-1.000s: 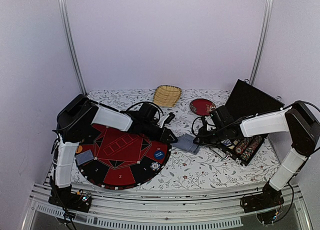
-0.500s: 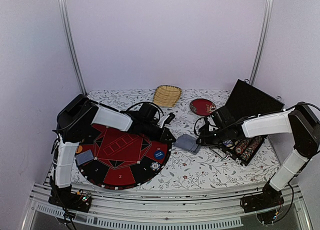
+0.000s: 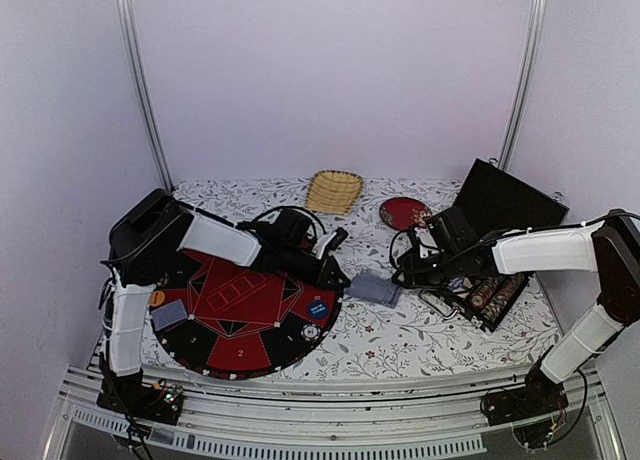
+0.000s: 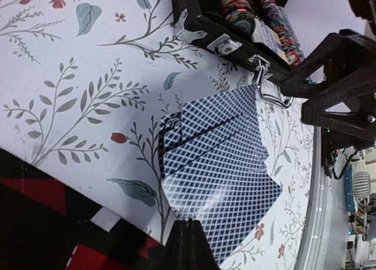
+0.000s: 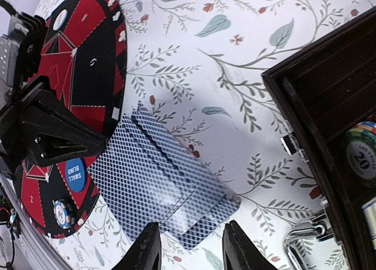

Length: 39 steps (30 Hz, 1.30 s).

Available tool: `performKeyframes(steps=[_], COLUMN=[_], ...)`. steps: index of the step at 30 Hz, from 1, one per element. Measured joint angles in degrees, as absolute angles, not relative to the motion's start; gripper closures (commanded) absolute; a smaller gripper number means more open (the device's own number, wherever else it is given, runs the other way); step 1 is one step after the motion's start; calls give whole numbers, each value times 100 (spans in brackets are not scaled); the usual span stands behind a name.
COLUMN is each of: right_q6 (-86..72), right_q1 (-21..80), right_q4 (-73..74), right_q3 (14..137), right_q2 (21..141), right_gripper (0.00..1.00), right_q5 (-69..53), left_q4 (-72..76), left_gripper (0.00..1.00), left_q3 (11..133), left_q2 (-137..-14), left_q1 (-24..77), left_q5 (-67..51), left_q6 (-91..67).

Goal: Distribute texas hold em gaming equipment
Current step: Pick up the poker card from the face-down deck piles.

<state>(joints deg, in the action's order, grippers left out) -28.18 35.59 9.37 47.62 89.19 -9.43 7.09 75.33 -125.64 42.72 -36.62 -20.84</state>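
My left gripper [image 4: 188, 223] is cut off by the bottom of the left wrist view. Only the tips show, pressed together with no gap. They meet the near edge of the cards [image 4: 217, 164], a loose fan of blue-checked backs lying flat on the flowered cloth [image 4: 70, 94], just off the rim of the red and black mat [image 4: 41, 223]. The tips cover that spot, so I cannot tell whether the top card's edge is nipped between them.

My right gripper [image 5: 191, 226] is cut off too. Its two fingers stand apart, one on each side of the fan's opposite corner. I cannot tell whether they touch the cards. The fan lies between my two grippers, one at each end.

On the mat's rim near the fan sit a blue button [image 5: 75, 175] marked SMALL BLIND and a striped chip [image 5: 61, 211]. Farther along the mat, seen from above, lie a single card [image 3: 168, 315] and an orange chip [image 3: 157, 298], too small to read.

Past the fan stands the open case [image 5: 329, 105] with rows of chips [image 4: 235, 3], mostly out of frame in both wrist views. Farthest back are a straw basket [image 3: 334, 191] and a dark-red plate [image 3: 405, 214], well apart from the cards.
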Motion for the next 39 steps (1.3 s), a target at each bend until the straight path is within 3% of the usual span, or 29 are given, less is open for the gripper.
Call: performKeyframes(steps=[18, 34, 39], right_q6=[-2786, -2956, -2956], right_q1=[3369, 3376, 3376], right_q4=[499, 207, 189], right_q3=[4762, 4960, 4960], right_q2=[8943, 9802, 9889], right_gripper=[63, 64, 66], right_q5=[-1876, -2290, -2290], left_q4=[1177, 1393, 1391], left_gripper=[100, 100, 83], left_q3=[7255, 6973, 6976], left_q2=[-12322, -12226, -12228], left_q1=[4272, 4189, 4182], left_q5=[-3798, -3822, -3870], left_q6=[-2040, -2115, -2123])
